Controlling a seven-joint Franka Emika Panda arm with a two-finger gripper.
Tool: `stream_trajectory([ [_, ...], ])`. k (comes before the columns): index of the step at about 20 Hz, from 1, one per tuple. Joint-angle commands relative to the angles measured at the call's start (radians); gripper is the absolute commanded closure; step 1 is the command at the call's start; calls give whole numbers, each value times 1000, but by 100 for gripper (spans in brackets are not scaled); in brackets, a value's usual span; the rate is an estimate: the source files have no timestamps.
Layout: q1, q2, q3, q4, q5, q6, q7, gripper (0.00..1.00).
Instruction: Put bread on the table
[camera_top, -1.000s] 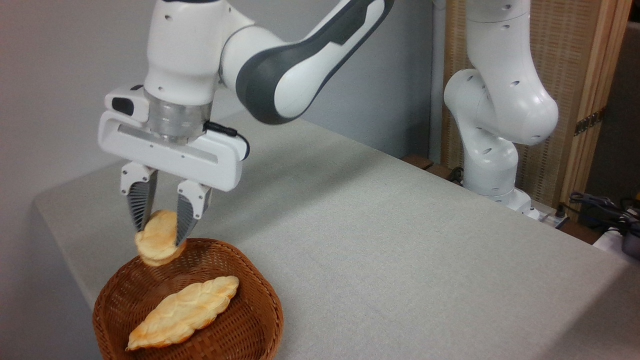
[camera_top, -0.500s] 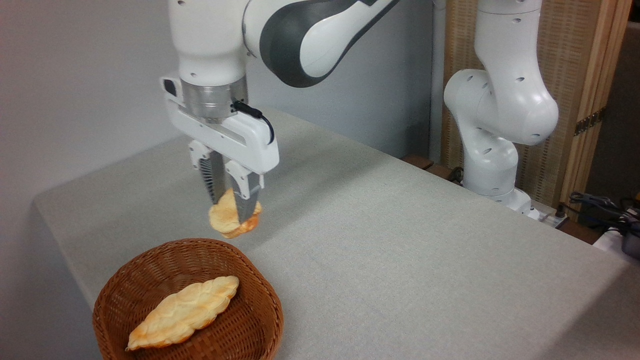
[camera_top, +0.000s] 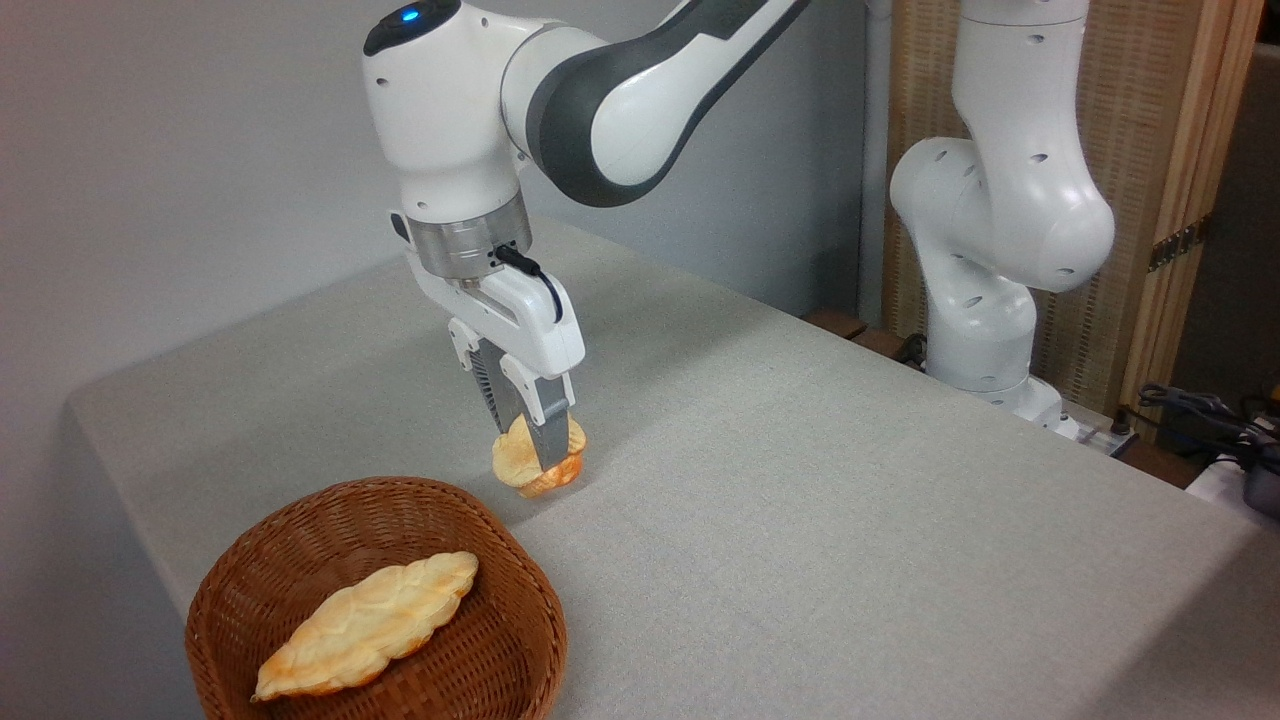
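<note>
The bread (camera_top: 522, 463), a small round bun with a pale top and orange-brown edges, is held on edge between my fingers. My gripper (camera_top: 538, 458) is shut on it and points down. The bun's lower edge is at or just above the grey cloth of the table (camera_top: 800, 500), a little beyond the basket's far rim; I cannot tell whether it touches. One finger (camera_top: 550, 430) covers part of the bun.
A brown wicker basket (camera_top: 300, 520) stands at the front left corner with a long braided loaf (camera_top: 370, 622) lying in it. The arm's white base (camera_top: 990, 330) stands at the table's far right edge, with cables (camera_top: 1200, 410) beyond it.
My gripper carried the bread from above the basket's far rim to the right and down, turning about its axis. The bun now hangs low over the cloth beside the basket.
</note>
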Motion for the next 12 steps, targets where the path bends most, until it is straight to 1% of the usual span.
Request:
stream_trajectory([
  [1,-4,-6,7,-1,17,13,5,0],
  [12,-4,-8,11,25,17,11,3,0],
])
